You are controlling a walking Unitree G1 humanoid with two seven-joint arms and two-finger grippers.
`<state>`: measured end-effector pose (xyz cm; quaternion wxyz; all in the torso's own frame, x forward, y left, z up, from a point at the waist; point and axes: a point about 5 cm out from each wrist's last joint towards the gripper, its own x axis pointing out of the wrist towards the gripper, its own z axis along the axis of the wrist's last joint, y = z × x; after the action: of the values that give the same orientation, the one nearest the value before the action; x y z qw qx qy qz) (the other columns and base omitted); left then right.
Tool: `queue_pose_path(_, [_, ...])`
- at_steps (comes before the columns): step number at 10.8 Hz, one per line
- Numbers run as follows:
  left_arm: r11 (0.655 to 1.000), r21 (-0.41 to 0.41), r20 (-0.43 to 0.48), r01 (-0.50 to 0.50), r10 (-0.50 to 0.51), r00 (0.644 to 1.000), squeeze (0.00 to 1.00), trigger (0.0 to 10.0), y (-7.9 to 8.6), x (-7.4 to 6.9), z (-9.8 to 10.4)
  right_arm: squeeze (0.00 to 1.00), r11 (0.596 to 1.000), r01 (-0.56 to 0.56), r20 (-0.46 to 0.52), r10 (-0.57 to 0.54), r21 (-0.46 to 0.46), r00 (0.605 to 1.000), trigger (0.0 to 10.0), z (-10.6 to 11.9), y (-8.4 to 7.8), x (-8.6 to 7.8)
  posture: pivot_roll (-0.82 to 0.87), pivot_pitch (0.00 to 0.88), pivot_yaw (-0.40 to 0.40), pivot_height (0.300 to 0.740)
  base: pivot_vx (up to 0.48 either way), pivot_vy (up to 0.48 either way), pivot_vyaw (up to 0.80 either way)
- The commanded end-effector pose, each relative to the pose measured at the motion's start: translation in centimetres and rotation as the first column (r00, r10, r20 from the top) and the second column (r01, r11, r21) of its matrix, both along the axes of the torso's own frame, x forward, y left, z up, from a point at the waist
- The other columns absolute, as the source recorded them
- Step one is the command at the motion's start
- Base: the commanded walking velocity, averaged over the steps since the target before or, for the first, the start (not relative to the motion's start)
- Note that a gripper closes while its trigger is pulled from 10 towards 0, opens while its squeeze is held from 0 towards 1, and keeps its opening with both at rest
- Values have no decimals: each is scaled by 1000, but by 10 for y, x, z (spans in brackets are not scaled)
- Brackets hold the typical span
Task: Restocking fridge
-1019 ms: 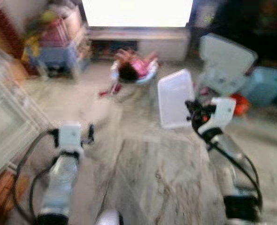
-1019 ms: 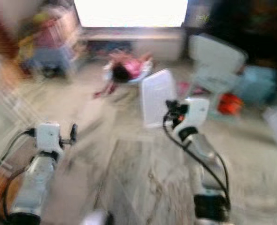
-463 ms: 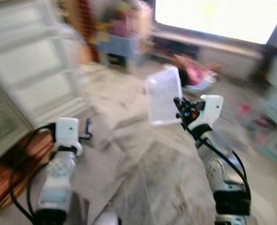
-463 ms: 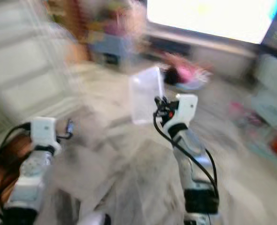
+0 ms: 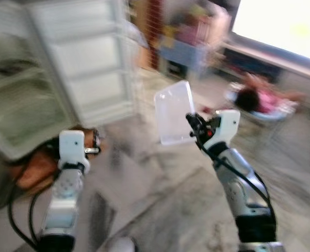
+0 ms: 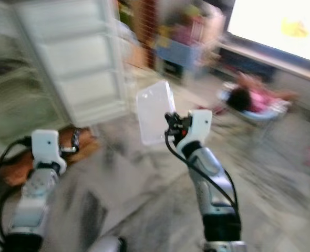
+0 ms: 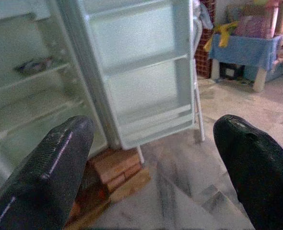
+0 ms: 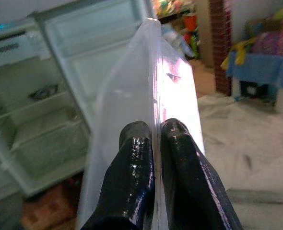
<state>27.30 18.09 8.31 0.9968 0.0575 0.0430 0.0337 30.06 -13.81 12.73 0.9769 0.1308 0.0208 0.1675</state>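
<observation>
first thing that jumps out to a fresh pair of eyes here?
The clear plastic container held up edge-on in the right pincer, its fingers pinched on the wall. Next, the open fridge ahead on the left, door swung wide, shelves nearly bare, seen between the open left pincer's fingers. A person reclines on a low chair beyond.

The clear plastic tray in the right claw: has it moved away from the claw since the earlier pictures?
No. The clear tray is pinched in the right claw as before, upright above its wrist; the camera turned toward the open fridge.
</observation>
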Motion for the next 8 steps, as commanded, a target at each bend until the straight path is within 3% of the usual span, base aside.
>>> queue_pose_path(1, [999, -2, -10, 37, -37, 999, 0, 10000, -4, 0, 0, 0, 1000, 14, 12, -14, 10, 1000, 10000, 4, -3, 3, 76, 0, -11, 740, 0, 0, 800])
queue_pose_path(4, [999, 6, -5, 40, -40, 999, 0, 10000, -6, 2, 2, 0, 1000, 20, 19, -20, 10, 1000, 10000, 6, -6, 3, 66, 0, -3, 740, 0, 0, 800])
queue_pose_path(6, [999, 24, -5, 43, -43, 999, 0, 10000, -6, 1, 2, 0, 1000, 23, 7, -23, 17, 1000, 10000, 4, -5, 1, 60, 0, 3, 740, 0, 135, 200])
queue_pose_path(8, [998, -2, -9, 57, -57, 998, 0, 10000, -8, -2, 2, 0, 1000, 19, 4, -20, 15, 1000, 10000, 2, -7, -1, 63, 0, 6, 740, 0, 458, 0])
